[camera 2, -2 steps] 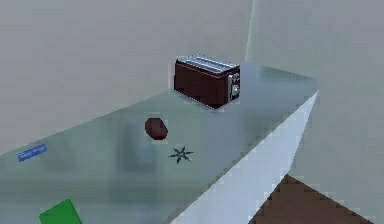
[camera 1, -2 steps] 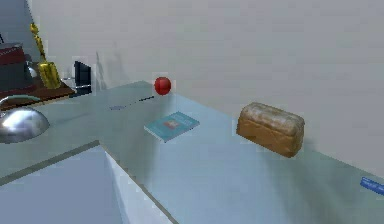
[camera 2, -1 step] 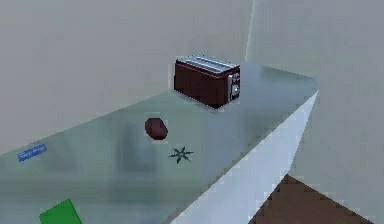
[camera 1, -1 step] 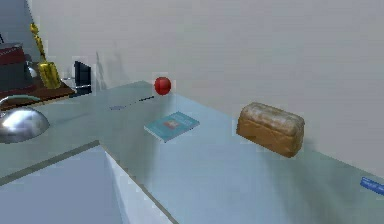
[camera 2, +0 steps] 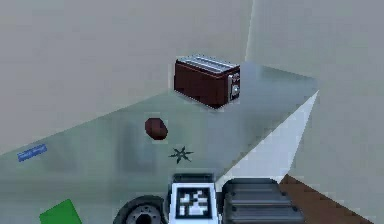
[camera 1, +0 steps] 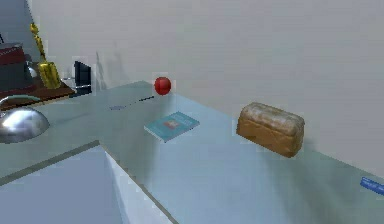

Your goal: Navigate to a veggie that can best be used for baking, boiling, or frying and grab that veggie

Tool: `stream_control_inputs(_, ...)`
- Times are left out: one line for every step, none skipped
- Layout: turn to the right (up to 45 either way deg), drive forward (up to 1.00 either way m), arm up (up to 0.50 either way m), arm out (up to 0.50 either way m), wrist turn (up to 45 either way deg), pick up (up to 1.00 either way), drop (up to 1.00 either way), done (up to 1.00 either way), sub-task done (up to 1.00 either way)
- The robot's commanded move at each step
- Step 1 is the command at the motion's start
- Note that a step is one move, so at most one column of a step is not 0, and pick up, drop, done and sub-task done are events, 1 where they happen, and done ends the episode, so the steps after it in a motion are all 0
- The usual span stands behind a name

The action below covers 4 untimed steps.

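While a small reddish-brown lump (camera 2: 156, 127), rounded like a potato, lies on the pale countertop (camera 2: 90, 150) in the arm side view, the Stretch robot's arm (camera 2: 255, 200) rises dark and ribbed from the bottom edge, just right of the middle. A dark star-shaped mark (camera 2: 181, 154) sits on the counter just beside the lump, on the side nearer the arm. Farther out on the same counter stands one dark red toaster (camera 2: 208, 80) with a silver top, near the lump but apart from it.

One white marker square (camera 2: 195, 203) with black marks shows at the arm's end. Left of it is the dark rounded body of the gripper (camera 2: 140, 212), cut by the bottom edge. Its fingers cannot be made out, so whether it grips anything cannot be told. One small blue tag (camera 2: 31, 152) lies toward the counter's left, well apart from the lump, and one green patch (camera 2: 62, 214) fills the bottom left corner.

The forward view takes in another stretch of counter (camera 1: 220, 170). It carries one red ball-shaped fruit (camera 1: 162, 86) near the wall, one flat blue book (camera 1: 172, 126) and one brown loaf of bread (camera 1: 270, 128). At the left are one grey metal kettle (camera 1: 22, 123), one gold statuette (camera 1: 40, 55) and one dark upright thing (camera 1: 82, 76). One blue sliver (camera 1: 372, 185) at the right edge may be the blue tag again.
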Motion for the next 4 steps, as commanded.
stream_control_inputs(0.0,0.00,0.00,0.34,0.0,0.00,0.00,0.00,0.00)
stream_control_inputs(0.0,0.00,0.00,0.00,45.0,0.00,0.00,0.00,0.00)
stream_control_inputs(0.0,0.00,0.00,0.00,45.0,0.00,0.00,0.00,0.00)
stream_control_inputs(0.0,0.00,0.00,0.00,45.0,0.00,0.00,0.00,0.00)
